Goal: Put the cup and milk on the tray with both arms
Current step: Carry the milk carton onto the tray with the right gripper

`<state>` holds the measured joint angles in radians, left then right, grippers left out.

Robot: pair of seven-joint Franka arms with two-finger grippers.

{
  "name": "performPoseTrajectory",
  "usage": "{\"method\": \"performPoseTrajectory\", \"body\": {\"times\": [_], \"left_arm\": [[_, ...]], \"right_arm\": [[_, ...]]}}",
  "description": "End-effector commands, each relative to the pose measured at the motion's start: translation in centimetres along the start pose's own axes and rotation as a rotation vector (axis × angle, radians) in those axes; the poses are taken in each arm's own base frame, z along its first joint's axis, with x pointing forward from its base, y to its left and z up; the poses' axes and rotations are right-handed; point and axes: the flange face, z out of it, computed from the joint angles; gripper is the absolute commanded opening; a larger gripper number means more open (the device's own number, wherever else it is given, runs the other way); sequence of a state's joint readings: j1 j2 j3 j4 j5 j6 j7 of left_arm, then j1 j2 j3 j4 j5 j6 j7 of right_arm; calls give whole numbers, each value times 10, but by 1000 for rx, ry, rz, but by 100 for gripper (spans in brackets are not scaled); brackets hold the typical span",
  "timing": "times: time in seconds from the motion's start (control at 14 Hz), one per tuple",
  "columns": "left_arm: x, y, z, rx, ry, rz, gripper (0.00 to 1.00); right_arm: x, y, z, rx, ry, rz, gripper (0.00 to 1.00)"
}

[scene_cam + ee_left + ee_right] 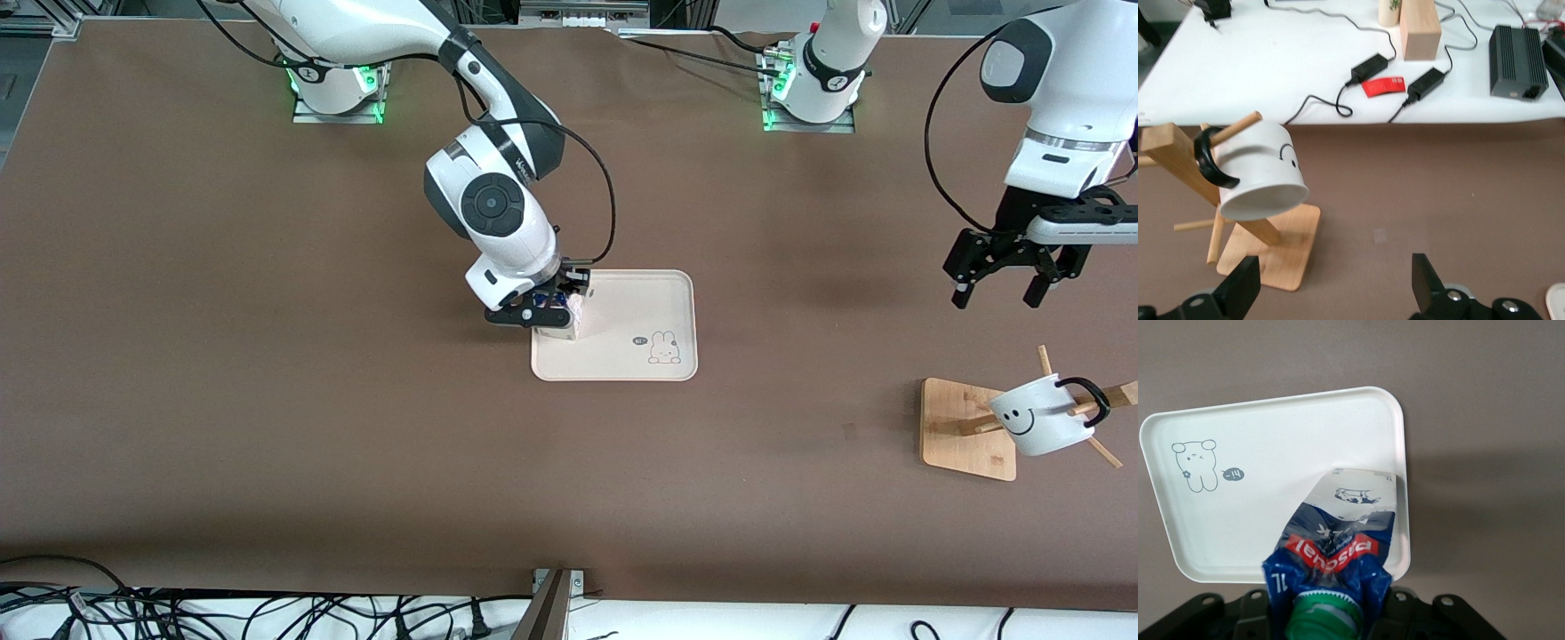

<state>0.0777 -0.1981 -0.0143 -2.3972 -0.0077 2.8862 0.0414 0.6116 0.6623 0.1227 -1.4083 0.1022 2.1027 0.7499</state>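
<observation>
The cream tray [622, 302] with a bunny drawing lies mid-table. My right gripper [536, 313] is opening around the milk [573, 318], a blue and white carton, upright over the tray's edge toward the right arm's end. In the right wrist view the milk [1331, 543] with its green cap [1325, 617] covers one corner of the tray [1258, 520]; whether its base touches is unclear. The cup [1038, 415], white with a smiley, hangs on a wooden rack [965, 431]. My left gripper [996, 289] is open and empty above the table beside the rack. The cup [1261, 173] also shows in the left wrist view.
The rack's square wooden base [1275, 257] and pegs [1238, 127] stand near the left arm's end of the table. Cables [178, 613] run along the table's near edge. A white bench [1305, 60] with power adapters, a wooden block and a black box lies past that edge.
</observation>
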Motion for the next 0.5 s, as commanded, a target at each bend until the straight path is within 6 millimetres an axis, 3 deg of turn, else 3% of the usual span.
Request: {"method": "performPoseTrajectory", "body": {"times": [0.0, 0.21, 0.29, 0.43], "left_arm": [[-11, 2, 29, 1, 69, -11, 100], [-24, 3, 59, 0, 129, -16, 100], [-33, 3, 70, 2, 159, -18, 100], [-49, 1, 87, 4, 187, -24, 100]], "right_arm": [[9, -1, -7, -3, 31, 15, 100], [12, -10, -49, 38, 77, 33, 100], [13, -9, -55, 38, 79, 37, 100], [14, -2, -92, 45, 109, 37, 100]]}}
